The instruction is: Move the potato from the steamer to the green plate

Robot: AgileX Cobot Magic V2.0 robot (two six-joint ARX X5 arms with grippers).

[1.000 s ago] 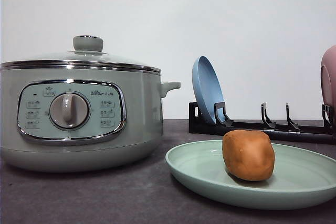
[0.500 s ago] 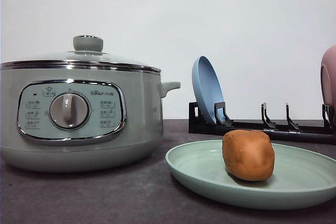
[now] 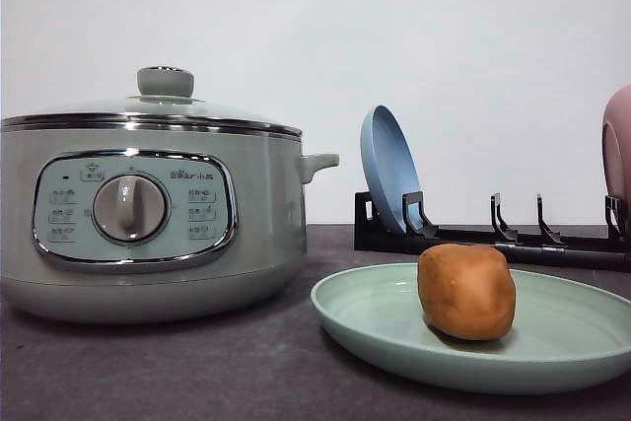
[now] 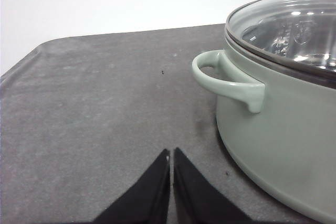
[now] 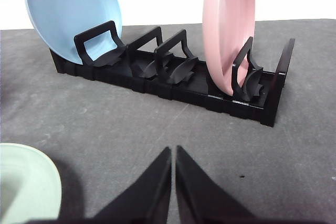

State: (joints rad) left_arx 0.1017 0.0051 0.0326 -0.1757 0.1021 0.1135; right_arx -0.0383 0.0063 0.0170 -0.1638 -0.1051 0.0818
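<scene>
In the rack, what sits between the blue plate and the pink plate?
No plate: in the right wrist view, just empty black holders of the dish rack separate the blue plate from the pink plate.

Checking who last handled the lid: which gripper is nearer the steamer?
Left. The left gripper, fingers closed, hangs beside the steamer near its side handle. The right gripper, also closed, faces the dish rack, with the green plate beside it.

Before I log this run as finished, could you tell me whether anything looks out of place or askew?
Nothing stands out. The lumpy orange-brown potato sits on the pale mint-green plate, and the glass lid sits level on the sage-green steamer.
</scene>
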